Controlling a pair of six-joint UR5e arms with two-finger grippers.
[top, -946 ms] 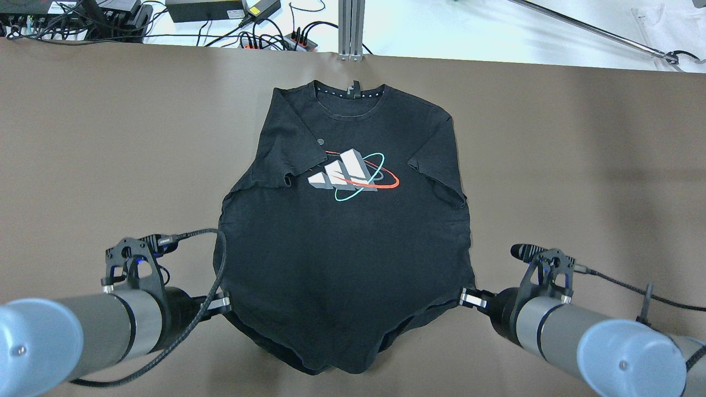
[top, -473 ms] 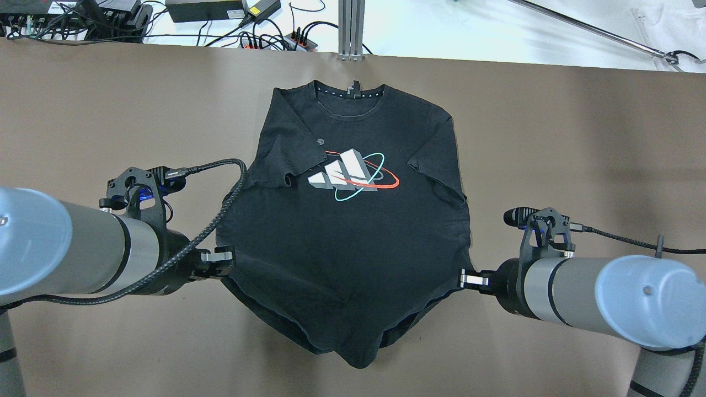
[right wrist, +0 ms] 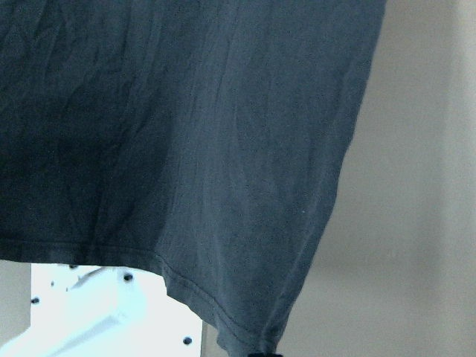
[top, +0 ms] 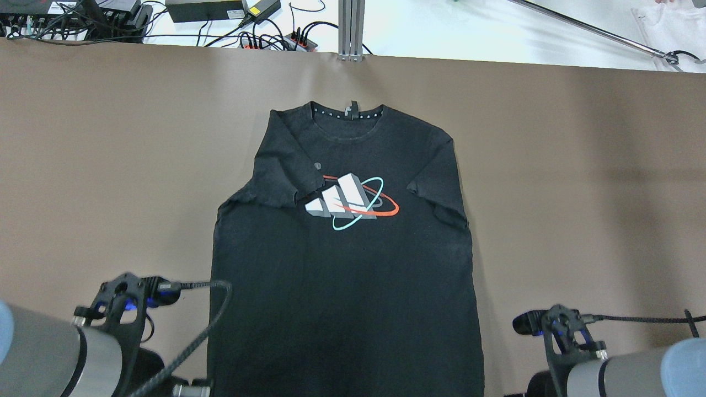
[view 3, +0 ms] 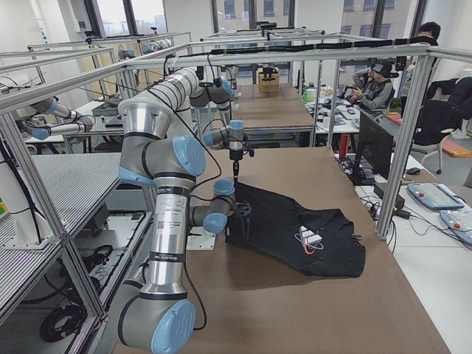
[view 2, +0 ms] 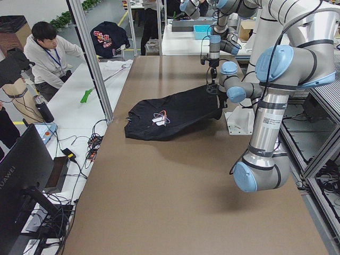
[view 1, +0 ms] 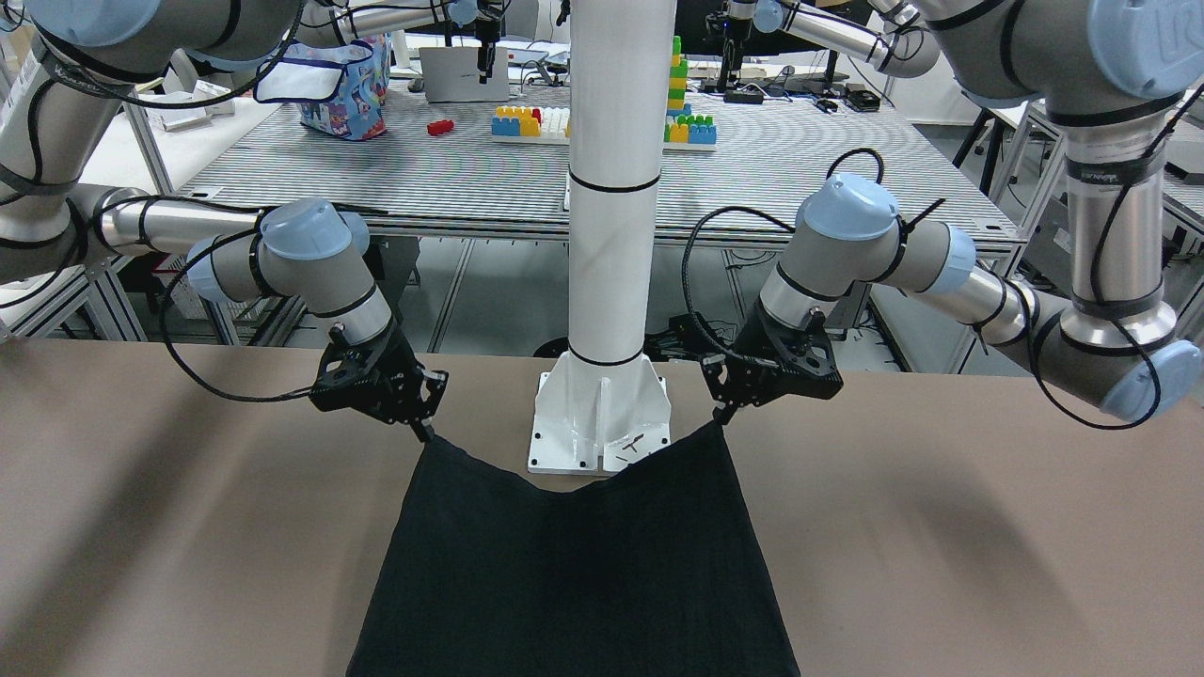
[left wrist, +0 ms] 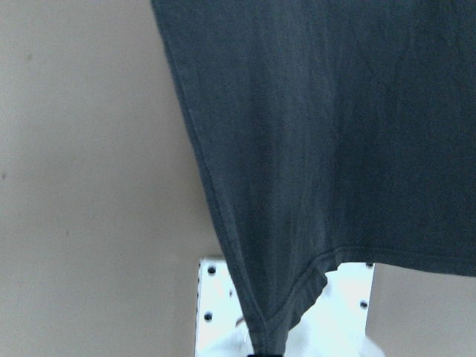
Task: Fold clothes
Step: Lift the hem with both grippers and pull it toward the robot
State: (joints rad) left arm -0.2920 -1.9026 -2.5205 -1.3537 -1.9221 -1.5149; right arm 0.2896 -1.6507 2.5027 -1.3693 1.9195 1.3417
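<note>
My left gripper (view 1: 721, 415) and right gripper (view 1: 420, 432) each pinched a hem corner of the soft black T-shirt (top: 342, 286), raised above the matte brown table (top: 579, 165). The hem sagged between them, and the collar end lay flat.

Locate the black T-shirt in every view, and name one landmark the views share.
Front-facing: black T-shirt bottom centre, plain side showing.
Overhead: centre, logo up, collar far.
Exterior left: mid-table, centre.
Exterior right: centre, right of the near arm.
Left wrist: fills the upper right.
Right wrist: fills the upper left.
Landmark: white base plate by the hem, in all but the overhead view.
</note>
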